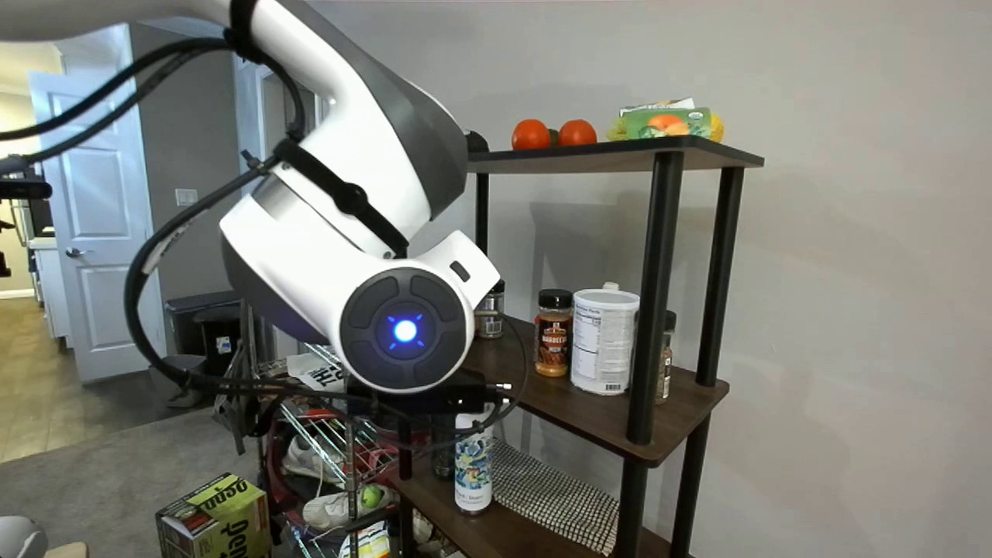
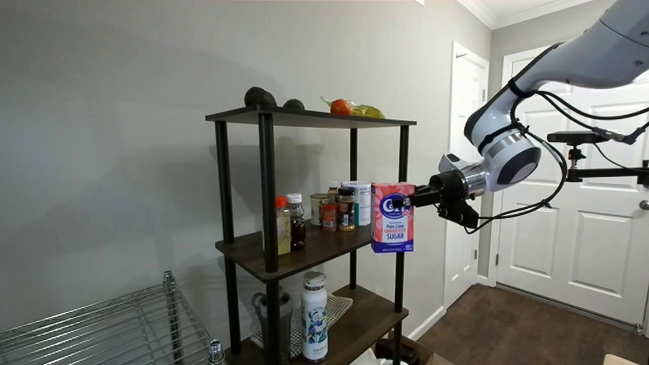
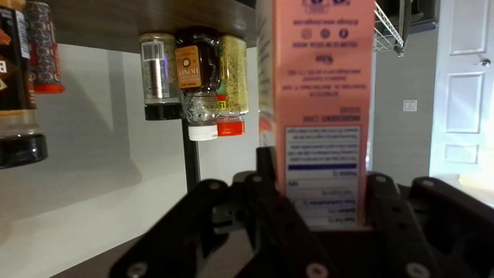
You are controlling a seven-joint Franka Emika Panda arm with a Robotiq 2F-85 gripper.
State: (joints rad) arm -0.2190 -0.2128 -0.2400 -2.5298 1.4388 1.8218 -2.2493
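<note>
My gripper [image 2: 404, 201] is shut on a pink, white and blue box of sugar [image 2: 393, 233]. The box is upright and held in the air at the open side of the middle shelf [image 2: 309, 256], in front of a black post. The wrist view is upside down; there the box's pink side [image 3: 320, 104] stands between the gripper fingers [image 3: 317, 185]. In an exterior view the round wrist joint [image 1: 404, 329] hides the gripper and the box. Nearest on the middle shelf are a white canister [image 2: 359, 203] and a black-capped seasoning jar [image 2: 346, 210].
A honey bottle [image 2: 296, 223] and a red-capped jar [image 2: 282, 228] stand at the shelf's far end. Tomatoes [image 1: 531, 135] and avocados [image 2: 259, 96] lie on the top shelf. A white bottle [image 2: 315, 319] stands on the lower shelf. A wire rack [image 2: 116, 324] stands beside it.
</note>
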